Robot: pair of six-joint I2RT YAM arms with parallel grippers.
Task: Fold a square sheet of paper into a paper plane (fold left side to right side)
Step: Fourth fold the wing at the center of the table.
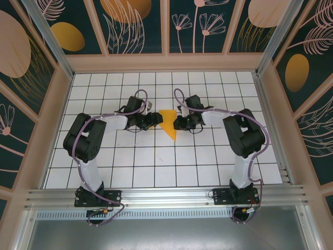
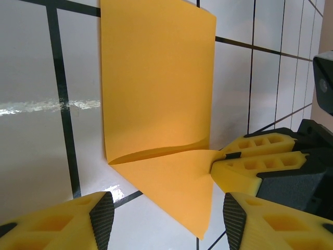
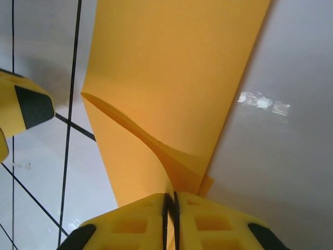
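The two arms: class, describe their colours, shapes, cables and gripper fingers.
The left arm and right arm each have white tubular links, bulky black joint housings and a looping purple cable. The left gripper and right gripper have yellow fingers with moulded cut-outs and black textured pads.

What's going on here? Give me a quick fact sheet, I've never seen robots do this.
item: sheet of paper, orange-yellow, partly folded into a pointed shape
surface: white tiled table
right hand: shut, pinching one edge of the paper
left hand: open, the paper's point away from its fingers, not gripped
fold state: one flap curls up off the layer below, not pressed flat
position: paper lies between the two hands, near the table's middle
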